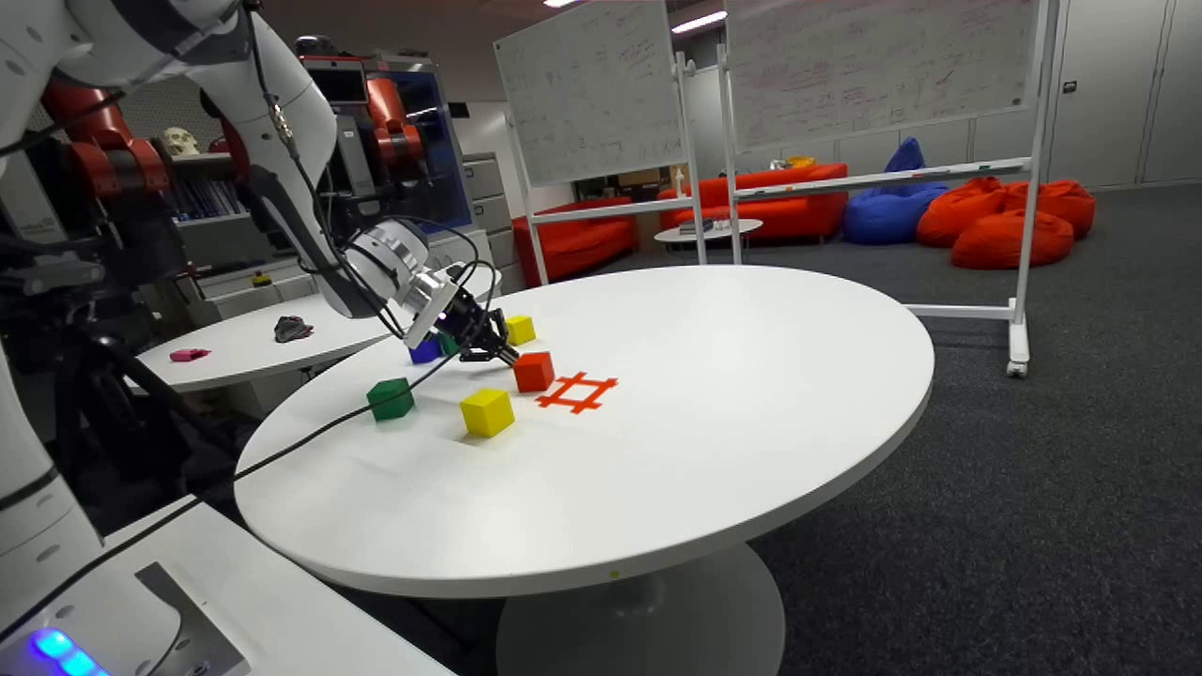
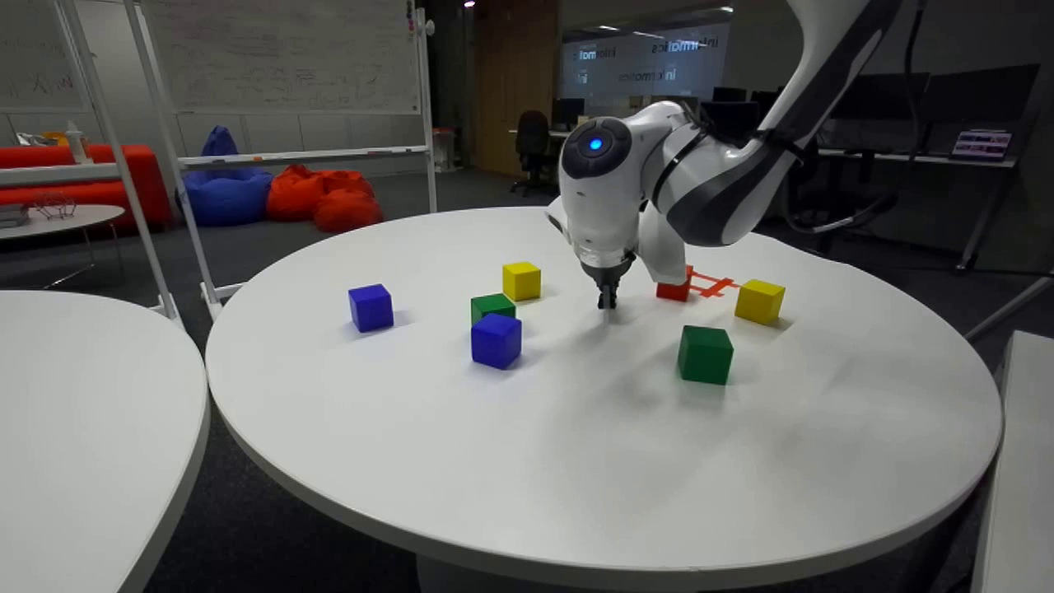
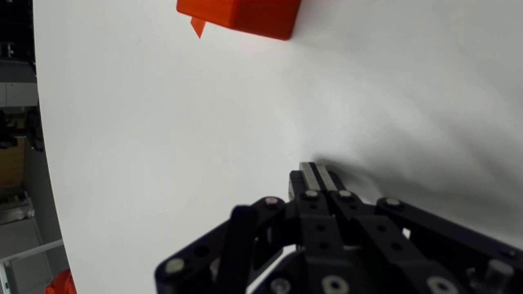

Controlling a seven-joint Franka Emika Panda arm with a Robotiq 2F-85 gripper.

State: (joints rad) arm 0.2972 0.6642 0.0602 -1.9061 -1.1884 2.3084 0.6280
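Note:
My gripper (image 3: 314, 164) is shut with nothing between its fingers, tilted low over the round white table; I cannot tell whether the tips touch it. Nearest is a red cube (image 3: 255, 16), cut off by the top of the wrist view and standing apart from the tips. In an exterior view this red cube (image 1: 534, 373) sits beside a red tape outline (image 1: 568, 404). Elsewhere the arm partly covers the red cube (image 2: 673, 291). Around lie two yellow cubes (image 2: 759, 301) (image 2: 522, 282), two green cubes (image 2: 706, 355) (image 2: 492, 306) and two blue cubes (image 2: 496, 341) (image 2: 371, 308).
The round table (image 1: 714, 451) carries all the cubes. A black cable (image 1: 310, 437) hangs across an exterior view, in front of the table. Another white table (image 2: 90, 428) adjoins it. Whiteboards on stands (image 1: 601, 103) are behind.

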